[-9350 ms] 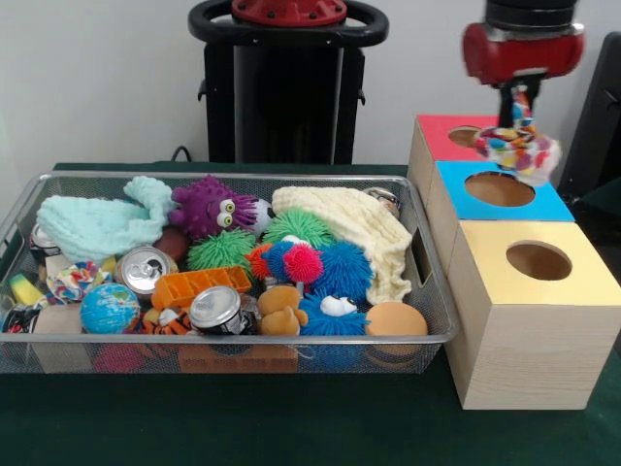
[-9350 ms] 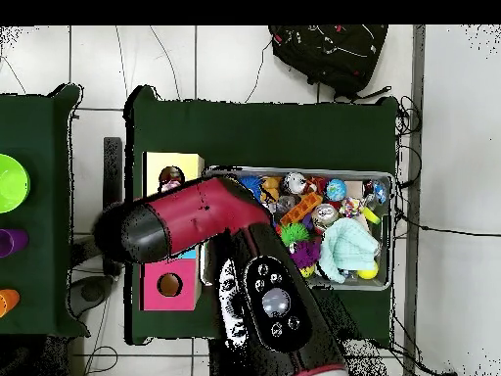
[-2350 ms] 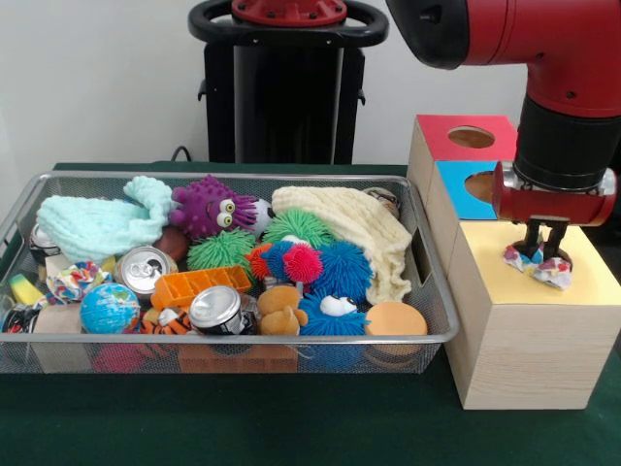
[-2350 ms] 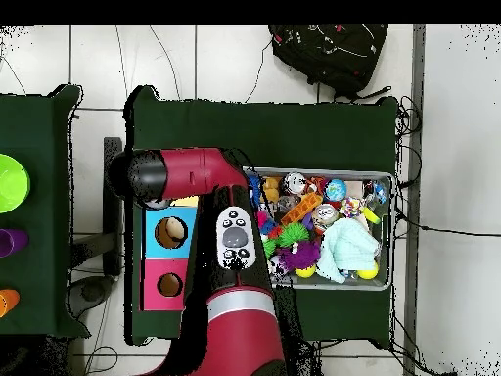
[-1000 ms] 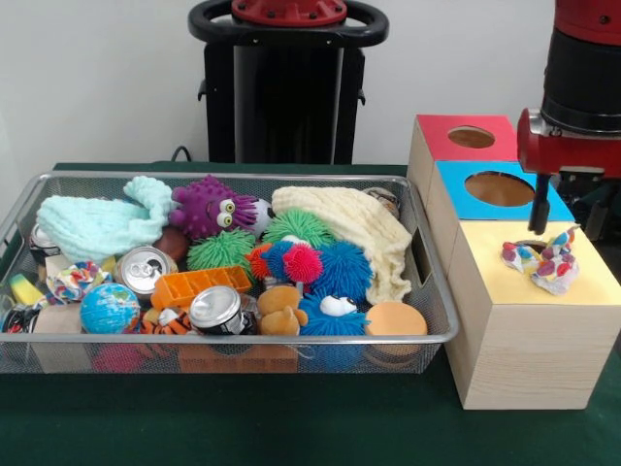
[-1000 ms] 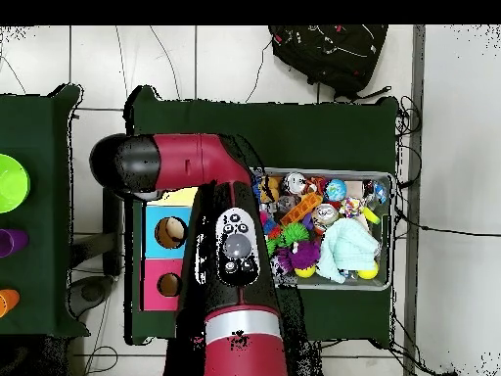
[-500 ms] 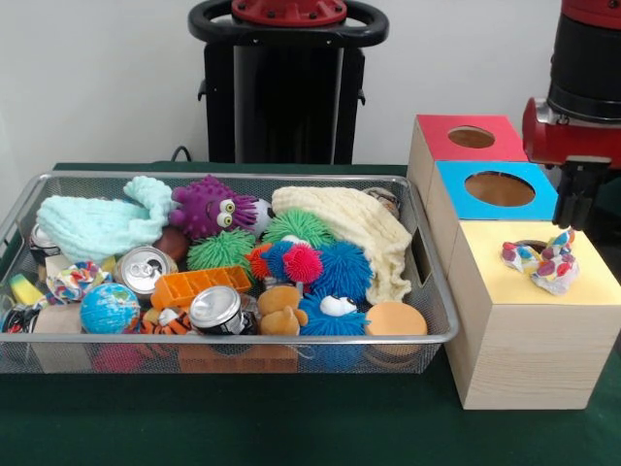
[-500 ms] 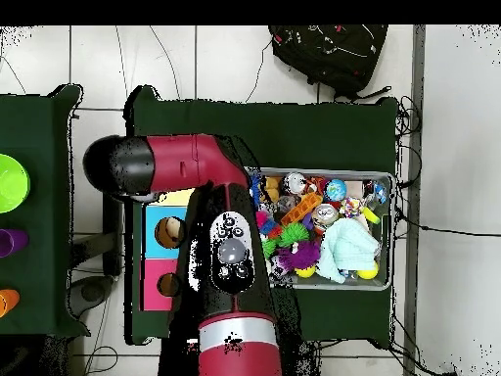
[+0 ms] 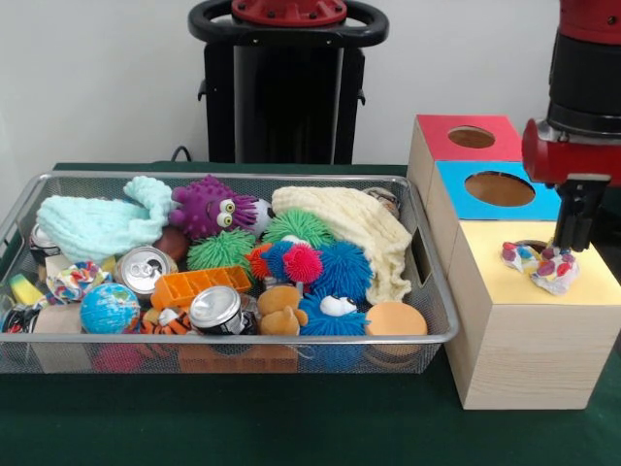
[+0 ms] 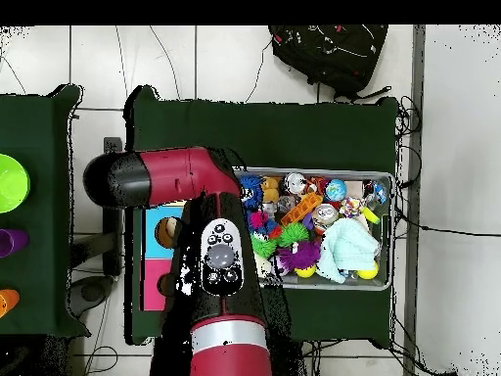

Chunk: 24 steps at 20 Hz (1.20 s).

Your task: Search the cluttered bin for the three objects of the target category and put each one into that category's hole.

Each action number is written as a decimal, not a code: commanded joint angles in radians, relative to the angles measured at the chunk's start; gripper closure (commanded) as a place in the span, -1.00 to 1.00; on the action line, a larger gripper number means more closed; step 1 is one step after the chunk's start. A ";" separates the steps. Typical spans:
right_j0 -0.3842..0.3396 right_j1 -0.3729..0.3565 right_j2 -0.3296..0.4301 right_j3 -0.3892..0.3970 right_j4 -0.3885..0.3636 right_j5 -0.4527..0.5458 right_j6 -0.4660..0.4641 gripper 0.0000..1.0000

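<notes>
A knotted rope toy (image 9: 541,268) lies on the yellow top of the nearest wooden cube (image 9: 505,291), over the front right part of its round hole (image 9: 529,245), which shows only as a dark sliver. My gripper (image 9: 567,247) hangs straight down over the toy's right side. Its fingers are together and the tips touch the toy's top. In the overhead view the arm (image 10: 220,264) hides the gripper, the toy and the yellow cube. Another rope toy (image 9: 74,282) lies at the left end of the wire-mesh basket (image 9: 243,340).
The blue-topped cube (image 9: 456,199) and the red-topped cube (image 9: 437,146) stand behind the yellow one. The basket holds spiky balls (image 9: 340,270), a purple plush (image 9: 209,206), cans (image 9: 144,267), cloths (image 9: 340,218) and a globe ball (image 9: 109,309). A black backpack (image 10: 328,54) lies on the floor.
The gripper carried the rope toy to the yellow cube, let it go there and rose. In the last half second it has come down a little, shut, onto the toy.
</notes>
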 commanded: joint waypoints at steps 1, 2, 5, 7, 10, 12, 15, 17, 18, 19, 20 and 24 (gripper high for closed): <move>-0.034 0.028 -0.006 0.179 -0.068 -0.052 0.052 1.00; -0.038 0.028 -0.002 0.192 -0.068 -0.065 0.053 1.00; -0.047 0.041 0.014 0.226 -0.065 -0.120 0.067 1.00; -0.053 0.053 0.030 0.244 -0.050 -0.140 0.080 1.00; -0.050 0.058 0.039 0.270 -0.033 -0.149 0.097 1.00; -0.052 0.071 0.037 0.269 -0.041 -0.168 0.090 1.00; -0.050 0.115 0.028 0.231 -0.058 -0.215 0.086 1.00; -0.032 0.102 0.014 0.222 -0.041 -0.187 0.106 1.00; -0.021 0.079 0.004 0.215 -0.032 -0.135 0.108 1.00; -0.010 0.056 -0.006 0.208 -0.022 -0.082 0.110 1.00; -0.009 0.038 -0.007 0.207 -0.017 -0.049 0.104 1.00; -0.031 0.040 0.011 0.198 -0.009 -0.051 0.088 1.00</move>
